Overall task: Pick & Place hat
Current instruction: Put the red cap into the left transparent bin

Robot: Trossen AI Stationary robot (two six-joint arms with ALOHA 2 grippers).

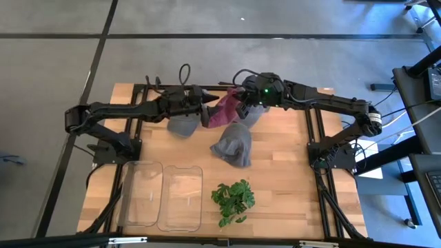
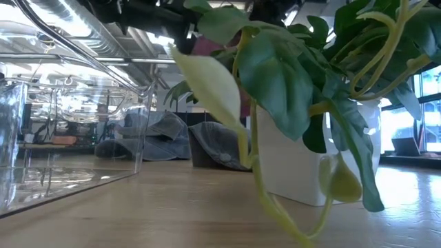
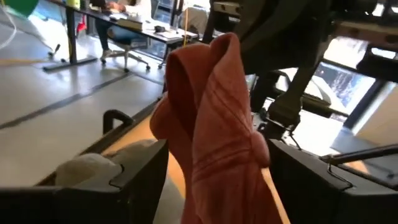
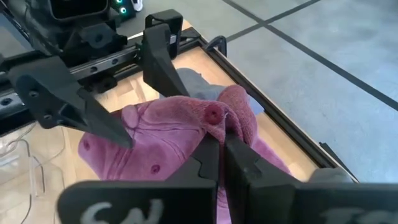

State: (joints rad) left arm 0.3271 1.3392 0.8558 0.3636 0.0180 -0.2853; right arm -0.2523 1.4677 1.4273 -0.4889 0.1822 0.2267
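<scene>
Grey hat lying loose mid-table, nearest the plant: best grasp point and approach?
Pinch a raised fold of the grey hat from straight above. It lies slumped and crumpled on the table, so its edge sits flat with little to get under, while the bunched crown stands proud. Both grippers are busy with the pink hat: right gripper shut on it, left gripper around it.

Through the left wrist camera you see the pink hat point(image 3: 217, 137) hanging bunched and upright between the left gripper point(image 3: 217, 177), whose two dark fingers point(image 3: 140, 177) stand apart on either side of it. Just beyond the cloth, the other arm's dark gripper point(image 3: 280, 37) meets the hat's top. A strip of wooden table point(image 3: 140, 127) and its black frame rail point(image 3: 118, 118) show behind, then desks point(image 3: 143, 28) across the room.
</scene>
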